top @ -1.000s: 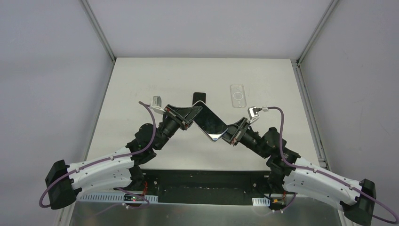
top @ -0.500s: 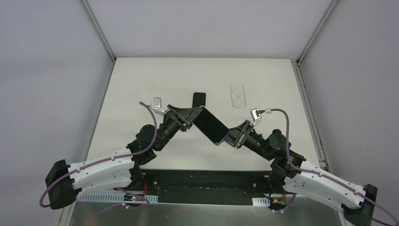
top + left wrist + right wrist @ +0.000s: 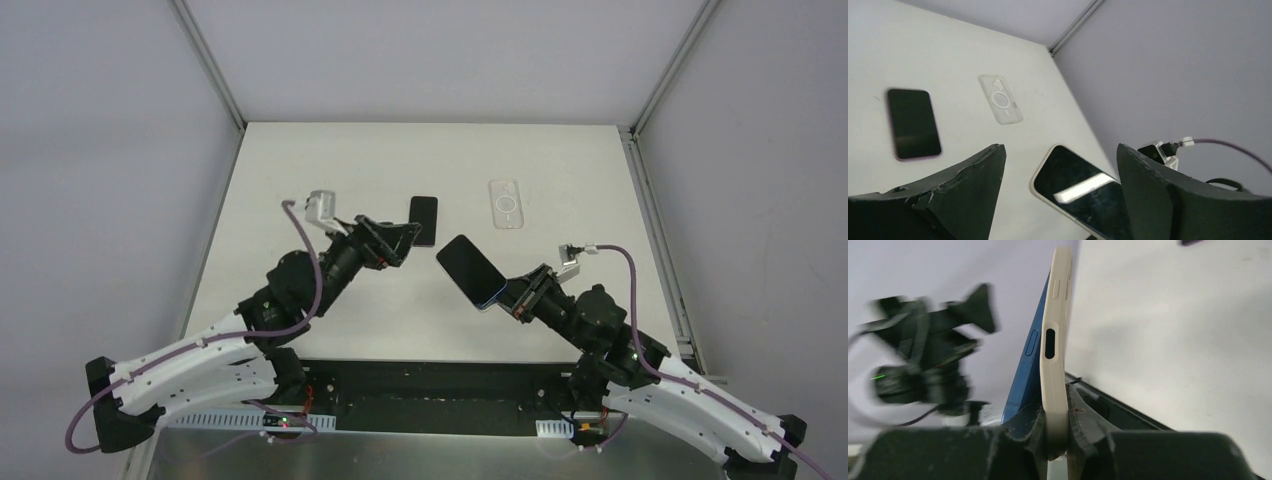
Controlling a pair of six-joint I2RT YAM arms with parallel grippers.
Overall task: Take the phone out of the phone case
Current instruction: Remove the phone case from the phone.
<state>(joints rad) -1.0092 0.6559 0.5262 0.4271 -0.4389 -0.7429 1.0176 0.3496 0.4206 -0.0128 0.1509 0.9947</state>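
The phone (image 3: pixel 470 270) hung mid-frame above the table (image 3: pixel 300 170), its lower-right end in the right gripper (image 3: pixel 512 298). A second phone (image 3: pixel 424 220) lay up-left of it, beside the left gripper (image 3: pixel 402 243), a clear case (image 3: pixel 506 204) up-right.

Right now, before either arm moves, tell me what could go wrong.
1. The right gripper pinches only one end of the case, held above the table; the blue phone is peeling out of it and might slide free and drop.
2. The open left gripper could knock the blue phone when reaching in.
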